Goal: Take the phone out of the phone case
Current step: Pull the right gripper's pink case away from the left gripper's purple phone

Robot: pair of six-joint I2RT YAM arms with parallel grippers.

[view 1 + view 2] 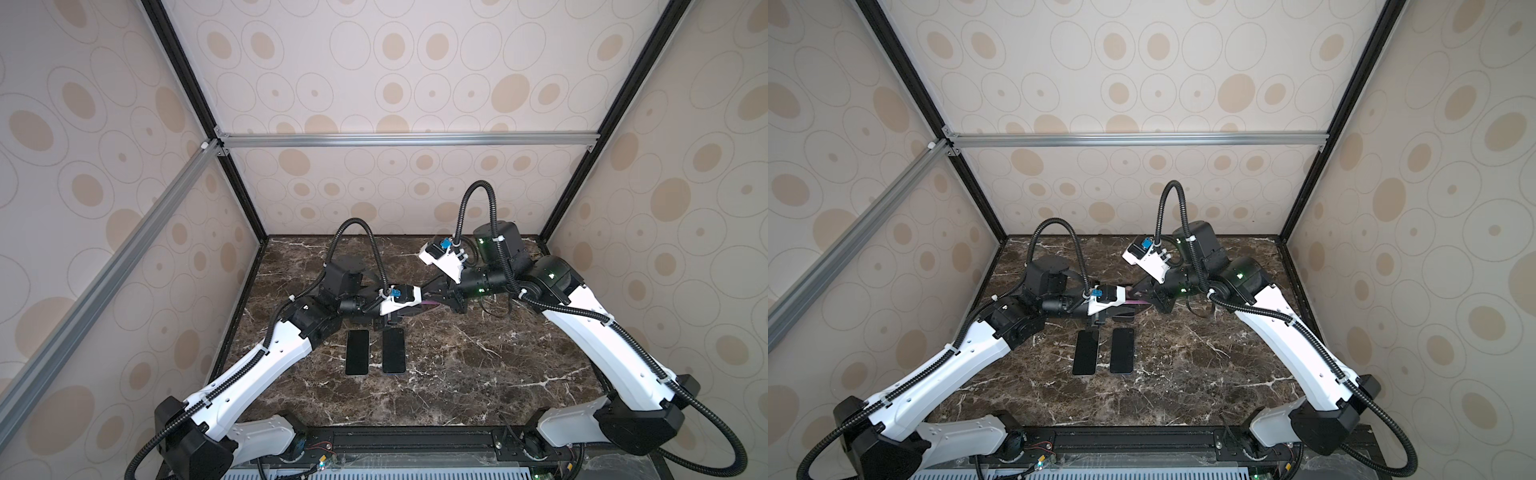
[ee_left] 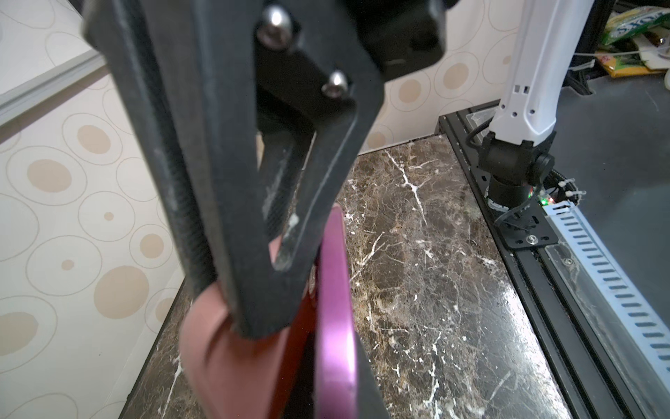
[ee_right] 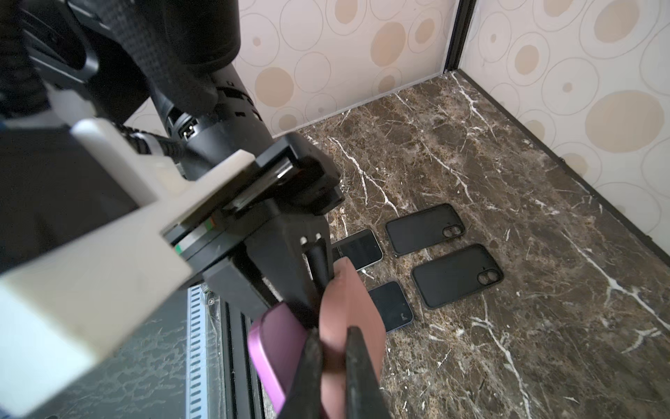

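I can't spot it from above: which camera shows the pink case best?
Right wrist view: the case sits large in the foreground, pinched in the right end effector. Left wrist view shows it blurred; both top views, almost nothing.

1. Walls (image 1: 395,62) on three sides: cream paper printed with tan ovals and thin grey rings.
2. Black posts (image 1: 187,75) run up the corners; a silver rail (image 1: 407,139) crosses the back wall.
3. Counter (image 1: 478,374): dark brown marble, white veins, glossy glare.
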